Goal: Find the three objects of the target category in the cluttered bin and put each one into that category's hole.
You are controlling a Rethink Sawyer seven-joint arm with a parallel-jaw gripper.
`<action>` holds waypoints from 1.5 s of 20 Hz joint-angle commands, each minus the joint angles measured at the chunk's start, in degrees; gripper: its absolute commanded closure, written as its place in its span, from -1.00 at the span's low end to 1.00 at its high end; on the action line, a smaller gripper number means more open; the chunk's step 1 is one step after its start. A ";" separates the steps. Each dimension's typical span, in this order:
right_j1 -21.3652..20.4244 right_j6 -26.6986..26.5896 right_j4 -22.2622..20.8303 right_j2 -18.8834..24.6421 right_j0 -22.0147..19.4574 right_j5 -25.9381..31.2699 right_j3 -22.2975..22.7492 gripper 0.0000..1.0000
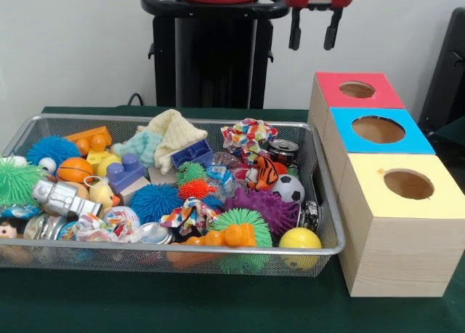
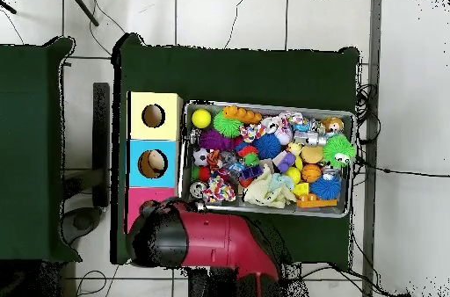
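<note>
— Where do we see the fingers (image 1: pixel 314 29)?

— Up high, spread apart, holding nothing. The wire bin (image 1: pixel 328 202) of toys sits at seven o'clock from them.

— How many boxes?

— We count three: red (image 1: pixel 357 90), blue (image 1: pixel 378 130), yellow (image 1: pixel 407 184). From above, we see something round inside the blue box's hole (image 2: pixel 156 162).

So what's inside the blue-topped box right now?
In the overhead view, a pale rounded object shows through the hole of the blue-topped box; what it is cannot be told. The front view shows only the hole's inner wall; the rest is hidden.
</note>
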 commanded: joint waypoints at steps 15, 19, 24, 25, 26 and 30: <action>18.19 -2.29 -8.91 11.04 -17.79 -17.76 -4.72 -1.00; 20.67 0.76 -12.51 10.75 -19.01 -23.29 -3.06 -1.00; 24.06 4.07 -15.04 8.87 -18.04 -26.29 -3.19 -1.00; 24.80 4.74 -15.68 8.57 -17.96 -27.89 -3.01 -1.00; 25.14 5.65 -16.17 7.98 -17.51 -29.69 -2.81 -1.00; 26.00 7.97 -16.71 6.24 -15.42 -33.43 -2.75 -1.00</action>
